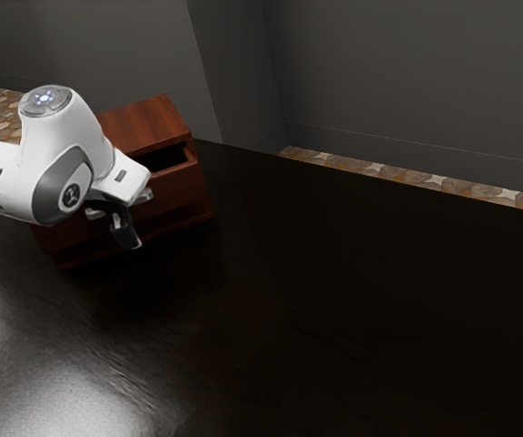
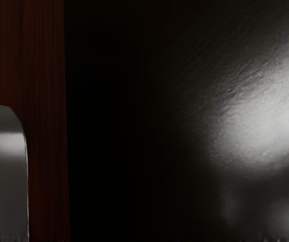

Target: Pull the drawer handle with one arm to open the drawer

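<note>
A reddish-brown wooden cabinet (image 1: 148, 123) stands on the dark table at the exterior view's upper left. Its top drawer (image 1: 175, 182) sticks out a little from the body, and a dark gap shows behind the drawer front. My black gripper (image 1: 122, 228) hangs from the white arm right against the cabinet's front, low on its near side. The arm hides the middle of that front. In the wrist view a curved silver handle (image 2: 6, 176) lies close under the hand against the dark red wood of the drawer front (image 2: 39, 75).
The glossy black table (image 1: 334, 319) stretches wide toward the exterior view's right and front. Grey walls stand behind, with a strip of patterned floor (image 1: 425, 177) past the table's far edge.
</note>
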`<action>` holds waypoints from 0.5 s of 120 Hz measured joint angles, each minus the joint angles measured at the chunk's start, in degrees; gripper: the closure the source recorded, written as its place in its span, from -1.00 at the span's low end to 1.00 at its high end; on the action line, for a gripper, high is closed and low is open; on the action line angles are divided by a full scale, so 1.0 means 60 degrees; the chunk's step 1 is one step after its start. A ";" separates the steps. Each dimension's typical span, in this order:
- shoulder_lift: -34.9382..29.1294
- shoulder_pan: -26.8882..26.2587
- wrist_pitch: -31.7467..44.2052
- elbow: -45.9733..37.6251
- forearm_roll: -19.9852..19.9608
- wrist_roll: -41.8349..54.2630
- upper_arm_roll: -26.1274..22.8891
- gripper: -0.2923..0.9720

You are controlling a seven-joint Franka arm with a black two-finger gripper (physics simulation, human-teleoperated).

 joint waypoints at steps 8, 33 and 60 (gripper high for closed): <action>-0.0139 -0.0012 0.0000 -0.0129 0.0010 -0.0004 0.0003 -0.51; -0.0440 -0.0027 0.0004 -0.0440 0.0038 -0.0013 -0.0020 -0.49; -0.0671 -0.0106 0.0024 -0.0589 0.0098 -0.0021 -0.0003 -0.48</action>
